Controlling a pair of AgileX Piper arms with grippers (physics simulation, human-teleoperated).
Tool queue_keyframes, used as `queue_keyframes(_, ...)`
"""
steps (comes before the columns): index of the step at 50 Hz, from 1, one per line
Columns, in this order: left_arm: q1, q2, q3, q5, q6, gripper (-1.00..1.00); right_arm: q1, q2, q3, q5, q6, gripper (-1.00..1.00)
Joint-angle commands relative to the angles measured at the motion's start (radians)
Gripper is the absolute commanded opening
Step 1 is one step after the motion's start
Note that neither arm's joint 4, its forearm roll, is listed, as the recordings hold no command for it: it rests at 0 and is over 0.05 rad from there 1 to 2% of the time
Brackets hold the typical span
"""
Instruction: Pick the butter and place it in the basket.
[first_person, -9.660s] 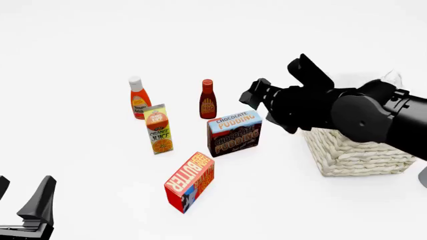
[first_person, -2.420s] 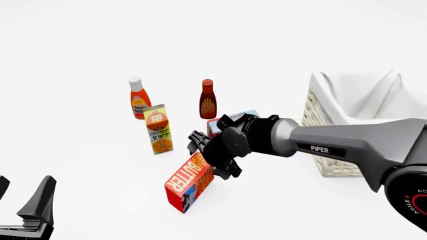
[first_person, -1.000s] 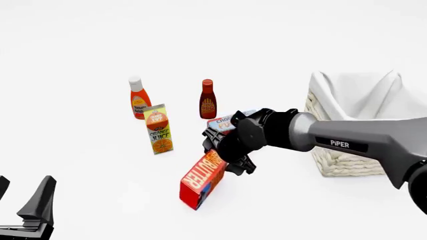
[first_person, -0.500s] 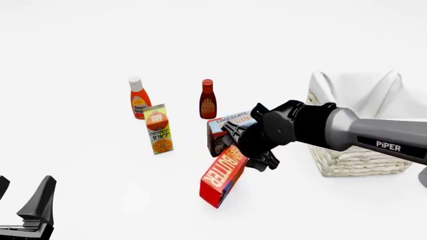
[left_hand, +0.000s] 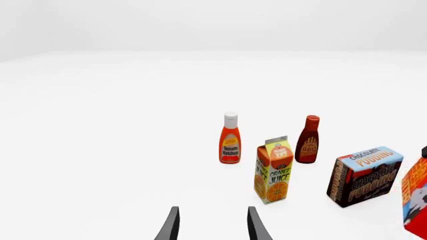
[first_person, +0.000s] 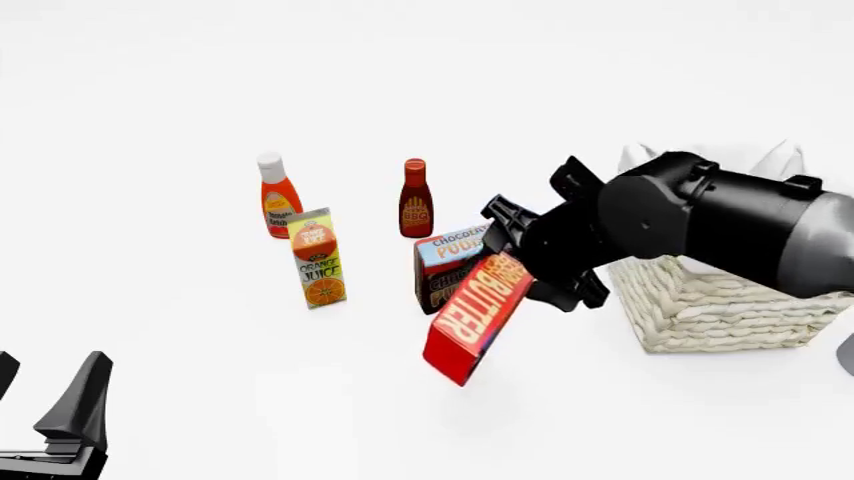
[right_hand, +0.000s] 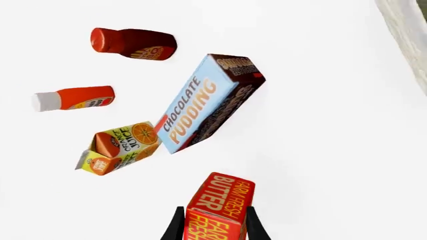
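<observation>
Above the white counter (first_person: 160, 330), in front of the chocolate pudding box (first_person: 451, 262), the butter (first_person: 478, 316) hangs tilted in the air, its upper end held in the right gripper (first_person: 531, 268) and its lower end slanting down toward the near side. The right wrist view shows the gripper (right_hand: 215, 227) clenched on the carton (right_hand: 219, 205), one black finger (right_hand: 175, 227) against each long side, with the "FARM FRESH BUTTER" face turned to the camera and the carton's free end reaching out beyond the fingertips. The basket (first_person: 721, 305) stands just to the right of the gripper in the front view, its woven wall partly hidden by the dark arm; the butter is beside it and outside it, lower than the rim.

Farther back on the counter stand the orange juice carton (first_person: 318, 258), the tomato ketchup bottle (first_person: 278, 195) and the BBQ sauce bottle (first_person: 415, 199), all upright and apart from one another.

The left gripper (first_person: 54, 415) sits at the near left corner, well apart from everything, its fingers (left_hand: 172, 227) spread with nothing between them.
</observation>
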Motion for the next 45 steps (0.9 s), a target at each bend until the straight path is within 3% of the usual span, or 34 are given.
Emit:
queue_keyframes(1, 0.0, 0.0, 0.0, 0.0, 0.0, 1.0, -0.01, -0.091, -0.027, 0.038, 0.003, -1.0)
queue_keyframes(19, 0.0, 0.0, 0.0, 0.0, 0.0, 1.0, -0.035, -0.211, -0.062, 0.094, 0.001, -1.0)
queue_keyframes(45, 0.0, 0.0, 0.0, 0.0, 0.0, 1.0, -0.058, -0.274, -0.137, 0.136, 0.005, -1.0)
